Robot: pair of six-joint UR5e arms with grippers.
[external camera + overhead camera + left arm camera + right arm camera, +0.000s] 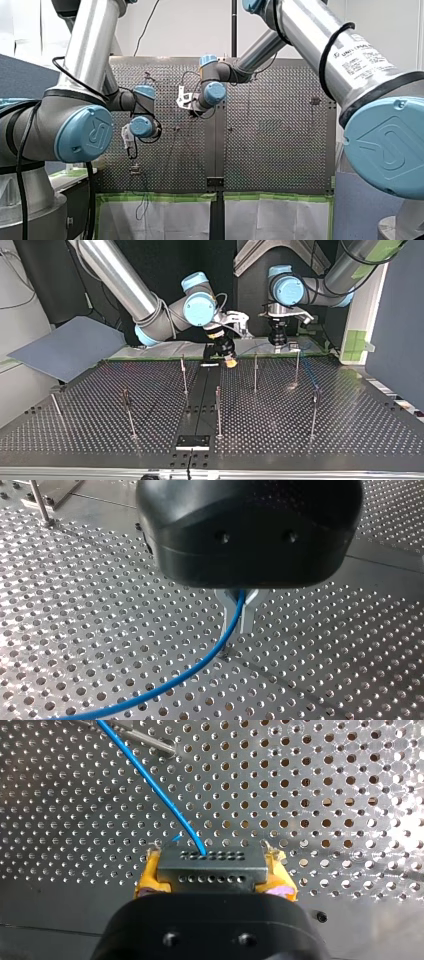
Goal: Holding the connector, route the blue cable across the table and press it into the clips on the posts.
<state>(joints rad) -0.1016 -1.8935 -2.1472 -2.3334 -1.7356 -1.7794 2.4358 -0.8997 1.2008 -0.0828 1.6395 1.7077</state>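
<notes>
Front view, nearest: the label (pixel 367 56) on my right arm's upper arm reads "UNIVERSAL ROBOTS"; its smaller lines are too small to read.

Right wrist view: my right tool (pixel 215 870) is closed on the connector (pixel 210 862), a grey block with two rows of small holes, clamped between the yellow pads (pixel 147 879). The blue cable (pixel 155 785) leaves the connector's top face and runs ahead of the tool over the perforated surface (pixel 325 795), passing close to the foot of a post (pixel 150 742).

Left wrist view: my left tool (pixel 240 614) is closed nearly to touching, its metal fingers (pixel 248 619) pinching the blue cable. Below them the cable curves away just above the surface.

Top view: both tools hang low at the surface's far edge, my right tool near the middle, my left tool to its right, apart. On the near side of them thin upright posts (pixel 255 372) stand scattered across the surface. A black plate (pixel 192 441) lies at the near middle. A grey panel (pixel 70 347) leans off the far left corner.
</notes>
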